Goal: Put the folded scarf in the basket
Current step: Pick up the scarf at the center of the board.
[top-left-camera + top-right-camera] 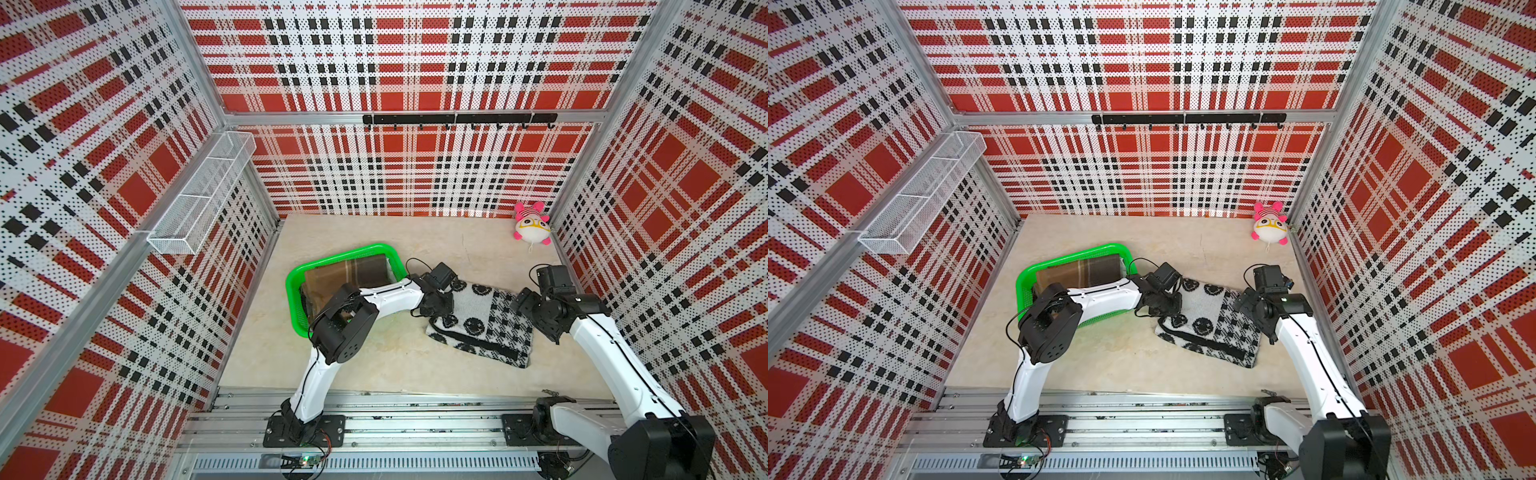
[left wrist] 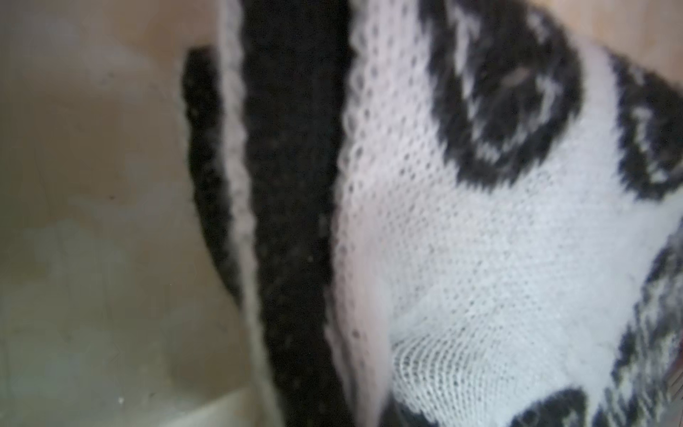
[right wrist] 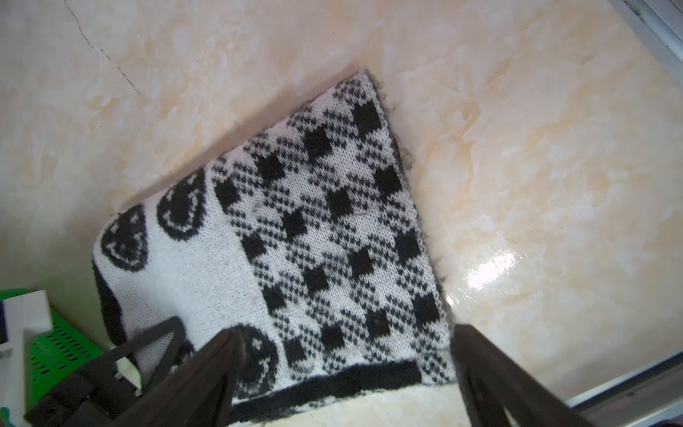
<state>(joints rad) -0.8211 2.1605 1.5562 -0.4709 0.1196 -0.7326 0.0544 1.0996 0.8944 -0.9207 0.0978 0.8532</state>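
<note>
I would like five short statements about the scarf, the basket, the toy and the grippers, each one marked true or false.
1. The black-and-white scarf lies inside the green basket. False: it lies on the table, beside the basket.
2. The green basket already holds a brown folded cloth. True.
3. The right gripper is open. True.
4. The plush toy sits in the wire shelf. False: it lies on the table, in the far right corner.
5. The left gripper is at the scarf's edge nearest the basket. True.
</note>
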